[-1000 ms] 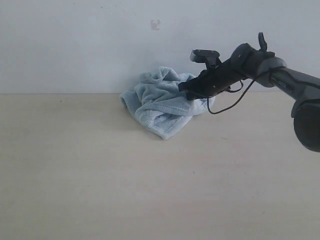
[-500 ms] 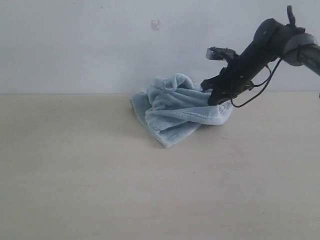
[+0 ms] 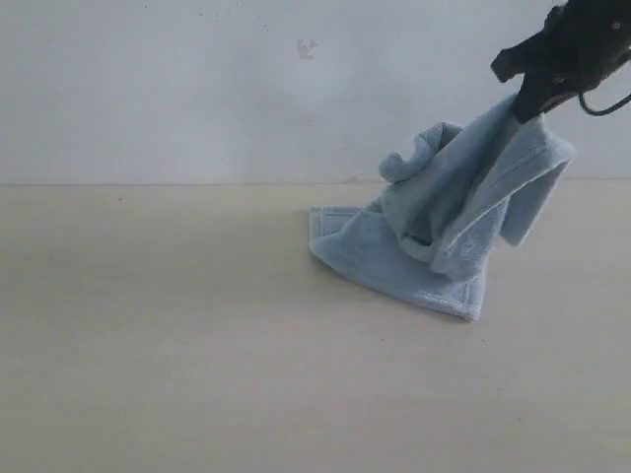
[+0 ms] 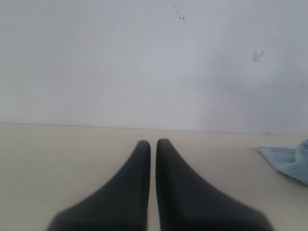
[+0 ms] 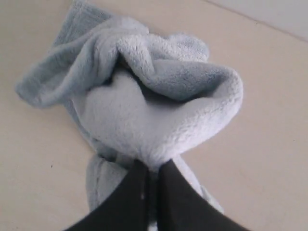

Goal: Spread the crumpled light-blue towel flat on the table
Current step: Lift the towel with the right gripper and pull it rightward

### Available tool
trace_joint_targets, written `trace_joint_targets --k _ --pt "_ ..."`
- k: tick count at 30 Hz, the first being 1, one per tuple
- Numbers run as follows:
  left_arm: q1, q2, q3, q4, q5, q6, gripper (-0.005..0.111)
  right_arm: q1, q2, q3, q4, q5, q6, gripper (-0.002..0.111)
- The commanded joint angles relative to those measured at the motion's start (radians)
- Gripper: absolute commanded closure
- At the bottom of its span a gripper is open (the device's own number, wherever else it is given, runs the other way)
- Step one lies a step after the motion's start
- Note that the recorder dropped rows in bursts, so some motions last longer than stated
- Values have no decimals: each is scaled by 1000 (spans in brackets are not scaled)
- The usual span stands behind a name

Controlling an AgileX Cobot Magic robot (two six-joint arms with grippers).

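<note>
while right fingers [image 5: 131, 202] clamp one towel [image 3: 444, 232] aloft — edge on one table [image 3: 197, 345], left fingers [image 4: 132, 187] together

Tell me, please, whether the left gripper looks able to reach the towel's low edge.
Probably yes: only bare table lies between the left gripper and the towel, whose other end the right gripper holds up, away from that path.

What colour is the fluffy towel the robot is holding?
The towel is plain pale light blue, with no pattern. The right wrist view shows it best.
</note>
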Motion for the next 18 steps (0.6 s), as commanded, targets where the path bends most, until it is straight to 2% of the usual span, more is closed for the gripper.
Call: trace_joint_targets --k 1,5,13,15,18 --pt "-7 -4 3 -3 -7 5 103 -8 -221 131 -34 -89 23 109" --pt "-7 -4 3 -3 -7 5 103 -8 -416 186 -52 -138 56 109" --pt "-7 -4 3 -3 -7 5 103 -8 -611 186 -103 -158 62 109" --pt "-7 -4 3 -3 -7 5 103 -8 -609 186 -148 -163 81 109" --pt "-7 -4 3 -3 -7 5 103 -8 -534 188 -361 -112 214 109"
